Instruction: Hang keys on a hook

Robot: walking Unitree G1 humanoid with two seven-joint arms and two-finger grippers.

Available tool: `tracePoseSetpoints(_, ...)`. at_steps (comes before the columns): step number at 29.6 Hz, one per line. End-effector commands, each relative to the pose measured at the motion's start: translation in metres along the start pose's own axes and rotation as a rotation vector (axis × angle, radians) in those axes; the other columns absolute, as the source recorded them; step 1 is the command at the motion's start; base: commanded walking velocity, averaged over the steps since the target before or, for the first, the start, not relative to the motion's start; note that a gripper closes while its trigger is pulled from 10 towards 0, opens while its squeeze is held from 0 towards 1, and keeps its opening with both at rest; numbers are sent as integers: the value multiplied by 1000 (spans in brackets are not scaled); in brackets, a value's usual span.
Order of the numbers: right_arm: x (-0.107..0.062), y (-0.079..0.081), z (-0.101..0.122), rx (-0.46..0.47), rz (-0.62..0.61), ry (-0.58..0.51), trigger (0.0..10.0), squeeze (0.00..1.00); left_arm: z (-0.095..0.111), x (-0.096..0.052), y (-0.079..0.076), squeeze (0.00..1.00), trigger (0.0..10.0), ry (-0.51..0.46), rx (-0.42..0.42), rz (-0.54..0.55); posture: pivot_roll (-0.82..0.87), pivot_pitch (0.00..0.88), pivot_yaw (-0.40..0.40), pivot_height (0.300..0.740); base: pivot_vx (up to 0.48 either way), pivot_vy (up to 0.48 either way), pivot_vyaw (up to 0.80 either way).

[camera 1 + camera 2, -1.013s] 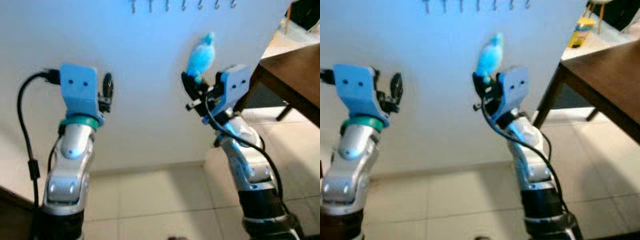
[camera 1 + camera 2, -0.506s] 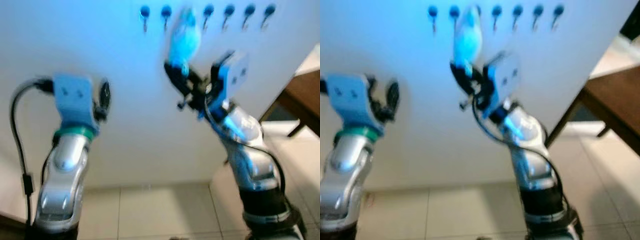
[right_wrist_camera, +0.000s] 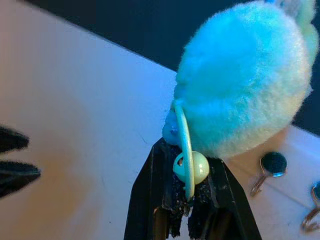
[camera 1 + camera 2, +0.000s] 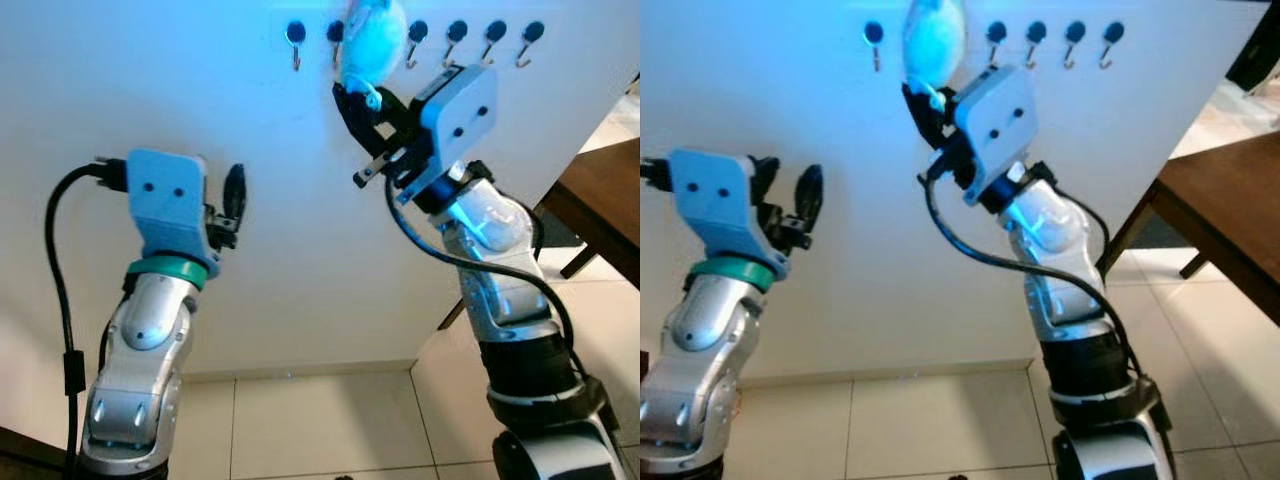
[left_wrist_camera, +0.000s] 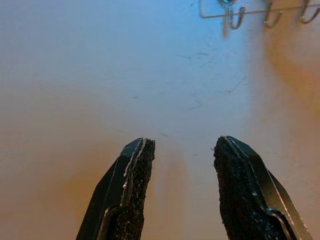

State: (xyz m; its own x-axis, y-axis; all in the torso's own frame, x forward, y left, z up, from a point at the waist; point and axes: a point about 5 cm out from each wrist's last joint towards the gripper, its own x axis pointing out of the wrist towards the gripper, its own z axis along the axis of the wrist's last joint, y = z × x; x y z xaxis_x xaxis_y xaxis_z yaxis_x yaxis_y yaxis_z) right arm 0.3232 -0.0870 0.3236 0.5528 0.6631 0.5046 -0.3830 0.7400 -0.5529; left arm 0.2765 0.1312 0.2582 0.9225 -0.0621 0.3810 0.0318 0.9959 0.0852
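Note:
A fluffy light-blue pompom keychain (image 4: pixel 372 35) is up against the white wall, level with a row of small metal hooks (image 4: pixel 457 33). It covers the third hook (image 4: pixel 418 32). My right gripper (image 4: pixel 352 100) is just below it, shut on the keychain's pale ring and bead (image 3: pixel 186 167). In the right wrist view a hook (image 3: pixel 267 167) lies close beside the pompom (image 3: pixel 245 80). My left gripper (image 4: pixel 235 190) is raised lower down on the left, open and holding nothing, with its fingertips (image 5: pixel 142 147) facing the bare wall.
A dark brown table (image 4: pixel 600 190) stands to the right, next to the white wall (image 4: pixel 280 270). Light floor tiles (image 4: pixel 300 420) lie below. A black cable (image 4: pixel 55 260) loops from my left wrist.
My right arm has risen and carried the pompom from below the hooks up to the hook row. The camera has tilted up, so the hooks sit lower in the picture.

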Motion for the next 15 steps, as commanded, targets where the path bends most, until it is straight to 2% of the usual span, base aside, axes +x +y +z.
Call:
tracePoseSetpoints(1, 7, -2, -4, -175, 5, 39, 10000, 0, 1, 0, -3, 0, 10000, 6, -16, -7, -47, 79, 75, 740, 0, 0, 0)
tracePoseSetpoints(2, 12, -5, -10, -335, -2, 89, 10000, 0, 1, 1, -4, 0, 10000, 10, -23, -12, -47, 79, 75, 740, 0, 0, 0)
tracePoseSetpoints(4, 12, -5, -10, -335, -2, 89, 10000, 0, 1, 1, -4, 0, 10000, 10, -23, -12, -47, 79, 75, 740, 0, 0, 0)
tracePoseSetpoints(5, 17, -9, -14, -479, -5, 116, 10000, 0, 1, 1, -5, 0, 10000, 14, -29, -16, -47, 82, 77, 740, 0, 0, 0)
tracePoseSetpoints(6, 22, -15, -13, -586, -49, 117, 10000, 0, 1, 1, -6, 0, 10000, 19, -35, -18, -45, 84, 79, 740, 0, 0, 0)
tracePoseSetpoints(7, 26, -21, -11, -653, -96, 108, 10000, 0, 1, 1, -6, 0, 10000, 23, -40, -18, -45, 84, 79, 740, 0, 0, 0)
tracePoseSetpoints(8, 26, -21, -11, -653, -96, 108, 10000, 0, 1, 1, -6, 0, 10000, 23, -40, -18, -45, 84, 79, 740, 0, 0, 0)
tracePoseSetpoints(11, 35, -27, -5, -784, -179, 44, 10000, 0, 1, 1, -6, 0, 10000, 30, -51, -18, -42, 90, 80, 740, 0, 0, 0)
tracePoseSetpoints(15, 43, -27, -2, -845, -190, -11, 10000, 0, 2, 1, -7, 0, 10000, 30, -57, -16, -38, 92, 80, 740, 0, 0, 0)
